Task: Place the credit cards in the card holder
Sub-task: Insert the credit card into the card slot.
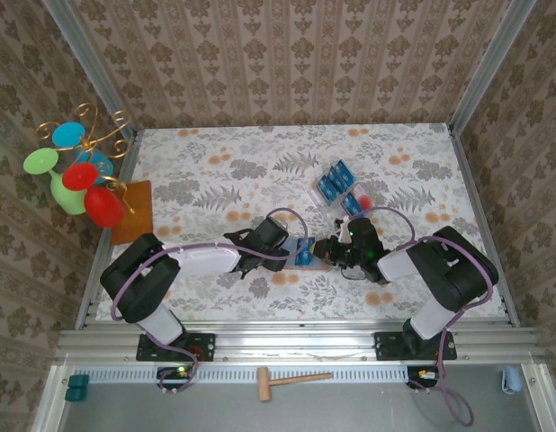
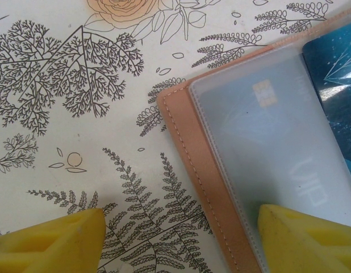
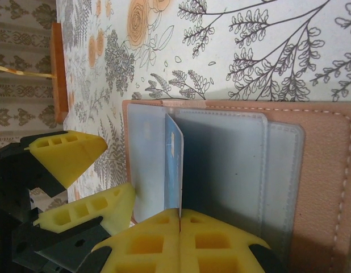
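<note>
The card holder [image 3: 323,170] lies open on the floral cloth, tan leather with clear pockets [image 2: 187,148]. My right gripper [image 3: 180,223] is shut on a blue credit card [image 3: 174,162]. The card stands on edge over the pockets, its far end at a pocket's rim. Whether it has entered the pocket I cannot tell. My left gripper [image 2: 181,244] is open and straddles the holder's stitched edge, one yellow finger [image 2: 306,239] over a clear pocket, the other [image 2: 50,244] over the cloth. A card with a chip [image 2: 266,131] shows through that pocket. In the top view both grippers [image 1: 287,247] [image 1: 330,252] meet at the holder [image 1: 302,258].
A clear tray [image 1: 341,191] with several blue cards and a red dot sits behind the right arm. An orange-brown mat [image 1: 134,211] and a gold wire stand of coloured discs [image 1: 80,171] are at the left wall. A wooden hammer [image 1: 291,381] lies off the table.
</note>
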Controlling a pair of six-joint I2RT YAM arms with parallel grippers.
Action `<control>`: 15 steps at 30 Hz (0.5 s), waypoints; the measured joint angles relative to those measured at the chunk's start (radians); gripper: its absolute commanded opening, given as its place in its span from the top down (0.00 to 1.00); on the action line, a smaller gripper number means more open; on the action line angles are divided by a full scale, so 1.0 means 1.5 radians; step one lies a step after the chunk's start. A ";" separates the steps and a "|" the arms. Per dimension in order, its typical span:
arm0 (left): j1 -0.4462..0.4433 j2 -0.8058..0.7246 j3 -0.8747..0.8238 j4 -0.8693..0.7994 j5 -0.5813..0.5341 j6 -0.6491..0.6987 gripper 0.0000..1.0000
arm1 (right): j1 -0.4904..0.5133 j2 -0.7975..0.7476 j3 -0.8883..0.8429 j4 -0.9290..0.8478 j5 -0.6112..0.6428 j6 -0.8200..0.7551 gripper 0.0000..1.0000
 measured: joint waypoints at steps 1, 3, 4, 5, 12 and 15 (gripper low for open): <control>0.000 0.000 0.000 0.000 0.000 0.000 0.27 | 0.000 0.000 -0.002 0.001 -0.001 0.000 1.00; 0.000 0.000 0.000 0.000 0.000 0.000 0.27 | 0.000 0.000 -0.005 0.004 -0.001 0.000 1.00; 0.000 0.000 0.000 0.000 0.000 0.000 0.27 | 0.000 0.000 -0.005 0.005 -0.001 0.000 1.00; -0.001 0.000 0.000 0.000 0.000 0.000 0.27 | 0.000 0.000 -0.006 0.007 -0.002 0.000 1.00; -0.001 0.000 0.000 -0.001 0.000 0.000 0.27 | 0.000 0.009 -0.008 0.013 -0.002 0.000 1.00; -0.001 0.000 0.000 -0.001 0.000 0.000 0.27 | 0.000 0.014 -0.008 0.019 -0.004 0.000 1.00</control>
